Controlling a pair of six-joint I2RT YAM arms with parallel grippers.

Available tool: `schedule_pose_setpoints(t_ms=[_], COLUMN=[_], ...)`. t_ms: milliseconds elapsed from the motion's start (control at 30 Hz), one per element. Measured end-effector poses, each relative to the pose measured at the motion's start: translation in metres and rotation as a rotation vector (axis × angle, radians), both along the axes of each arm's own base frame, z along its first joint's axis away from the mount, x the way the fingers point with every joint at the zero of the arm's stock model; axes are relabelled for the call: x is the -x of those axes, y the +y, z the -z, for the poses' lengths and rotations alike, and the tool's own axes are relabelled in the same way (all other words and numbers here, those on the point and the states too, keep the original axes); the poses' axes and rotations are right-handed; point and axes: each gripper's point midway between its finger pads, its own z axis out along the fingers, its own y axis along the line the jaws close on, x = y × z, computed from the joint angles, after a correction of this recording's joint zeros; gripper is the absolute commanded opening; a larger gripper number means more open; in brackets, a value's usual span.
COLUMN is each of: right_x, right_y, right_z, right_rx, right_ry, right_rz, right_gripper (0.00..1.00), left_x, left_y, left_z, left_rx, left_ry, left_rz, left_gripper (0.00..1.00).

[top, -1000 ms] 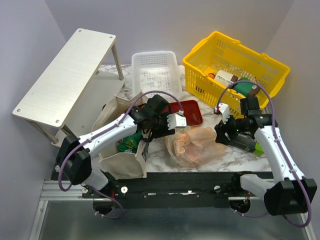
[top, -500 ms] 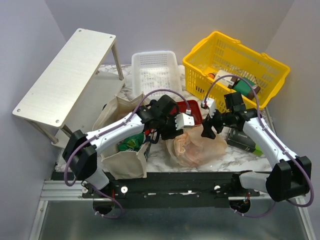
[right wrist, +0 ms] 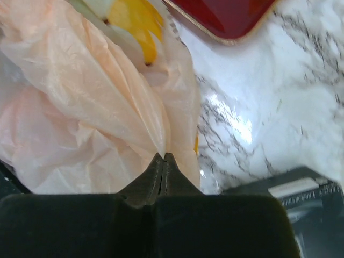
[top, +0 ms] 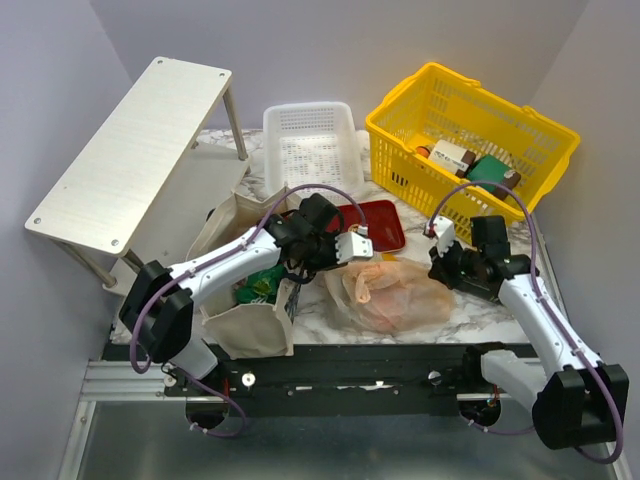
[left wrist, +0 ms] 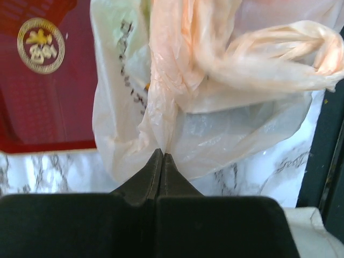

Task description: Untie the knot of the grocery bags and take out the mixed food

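Note:
The thin peach-cream plastic bag [top: 392,293] lies on the marble table, stretched between both grippers. My left gripper [top: 368,254] is shut on a fold of film at the bag's left top [left wrist: 163,152]. A twisted, bunched strand of the bag, the knot [left wrist: 269,56], runs just beyond it. My right gripper [top: 433,262] is shut on a fold at the bag's right side [right wrist: 164,155]. An orange-yellow patch [right wrist: 134,24] shows through the film. The beige canvas tote [top: 245,318] stands open at the left with a green snack bag [top: 263,283] inside. Other food is hidden.
A red tray [top: 388,222] lies just behind the plastic bag. Farther back stand a white basket [top: 312,148] and a yellow basket [top: 470,125] holding boxes. A white shelf [top: 130,150] fills the far left. A dark box [right wrist: 301,188] lies beside my right gripper.
Both grippers have gone from open to shut on the plastic bag. The right gripper has come down lower and the bag spreads about as wide as before between them.

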Motion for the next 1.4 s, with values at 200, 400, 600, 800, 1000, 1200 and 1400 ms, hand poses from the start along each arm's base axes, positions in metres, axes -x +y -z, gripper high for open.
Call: schedule_pose_setpoints(t_ms=[200, 400, 600, 800, 1000, 1200, 1400], right_x=[0.015, 0.003, -0.014, -0.016, -0.007, -0.003, -0.018], right_y=[-0.011, 0.008, 0.037, 0.053, 0.058, 0.052, 0.015], right_z=[0.010, -0.052, -0.088, -0.048, -0.028, -0.022, -0.030], right_rx=[0.025, -0.068, -0.156, -0.197, -0.216, -0.189, -0.158], right_ry=[0.019, -0.063, -0.097, 0.100, 0.174, 0.161, 0.086], right_rz=[0.019, -0.056, -0.155, -0.132, -0.115, -0.082, 0.044], right_gripper=[0.52, 0.65, 0.67, 0.66, 0.42, 0.00, 0.00], left_x=[-0.004, -0.005, -0.011, -0.008, 0.008, 0.016, 0.009], left_y=[0.024, 0.014, -0.021, -0.044, -0.050, -0.053, -0.036], left_z=[0.000, -0.024, -0.083, -0.073, -0.022, -0.010, -0.021], left_rx=[-0.021, 0.033, 0.213, 0.248, 0.156, 0.131, 0.151], left_ry=[-0.030, -0.002, -0.015, 0.071, 0.202, 0.222, 0.182], left_rz=[-0.019, -0.063, -0.050, -0.036, -0.004, 0.025, 0.010], left_gripper=[0.45, 0.59, 0.58, 0.57, 0.22, 0.00, 0.00])
